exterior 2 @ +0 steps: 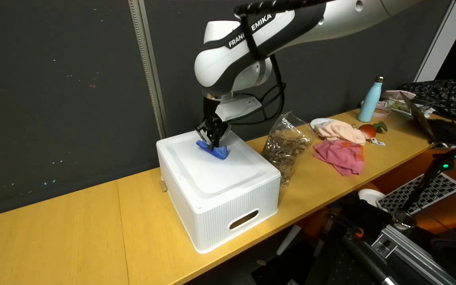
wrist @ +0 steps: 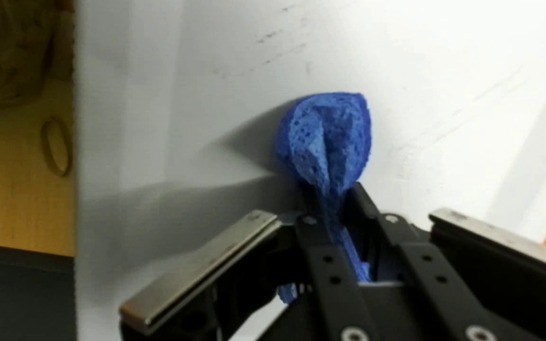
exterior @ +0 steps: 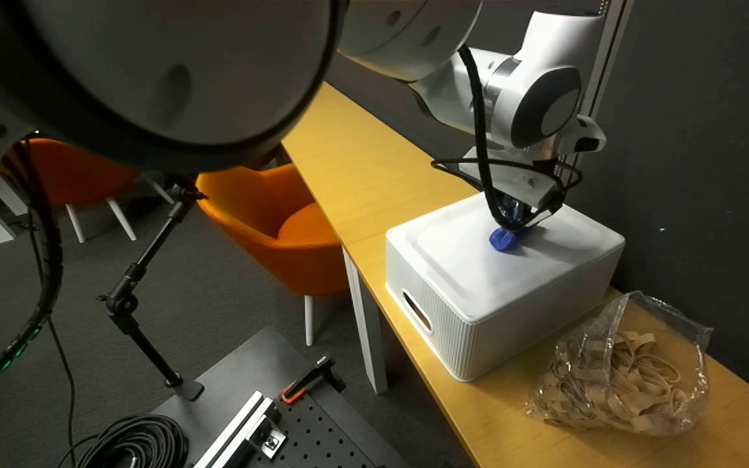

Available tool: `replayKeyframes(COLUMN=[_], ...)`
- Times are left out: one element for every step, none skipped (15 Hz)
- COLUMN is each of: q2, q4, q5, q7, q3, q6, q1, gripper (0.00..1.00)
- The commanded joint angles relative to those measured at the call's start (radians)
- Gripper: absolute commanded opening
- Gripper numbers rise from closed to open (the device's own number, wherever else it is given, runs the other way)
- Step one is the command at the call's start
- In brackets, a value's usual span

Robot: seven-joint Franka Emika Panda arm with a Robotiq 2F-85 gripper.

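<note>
Dark wall (exterior 2: 54, 99) backs a wooden table (exterior 2: 65, 229) in an exterior view. The gripper (wrist: 333, 202) pinches a blue sponge (wrist: 332, 137) on or just above a white box (exterior 2: 228, 178). The arm (exterior 2: 279, 29) reads “FRAN… EMIKA”, partly covered by a cable (exterior 2: 249, 35). Right of the box: a clear bag (exterior 2: 285, 152), then a blue bottle (exterior 2: 369, 101).

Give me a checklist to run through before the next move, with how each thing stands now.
1. Gripper closed on the blue sponge: ok, pinched and folded.
2. White box resting on the table: ok.
3. Box top free of marks: not ok, dark marks show in the wrist view.
4. Blue sponge pressing on the box top: cannot tell, pressure does not show.
5. Clear bag apart from the gripper: ok, beside the box.
6. Black cable clear of the sponge: cannot tell, it loops close in an exterior view.
</note>
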Motion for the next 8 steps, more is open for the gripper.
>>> replayKeyframes(q2=[0.08,0.091,0.109,0.12,0.127,0.127,0.123,0.107], q4=[0.085,0.104,0.13,0.151,0.166,0.17,0.17,0.151], q5=[0.035,0.037,0.038,0.04,0.039,0.041,0.036,0.031], q7=[-0.015,-0.014,-0.016,-0.018,-0.013,-0.009,-0.005,-0.002], q3=[0.033,0.039,0.042,0.044,0.042,0.04,0.035,0.028], q6=[-0.052,-0.063,-0.072,-0.084,-0.097,-0.112,-0.122,-0.124], q1=[0.015,0.02,0.024,0.026,0.028,0.026,0.027,0.025], gripper=[0.05,0.05,0.05,0.05,0.05,0.05,0.05,0.05])
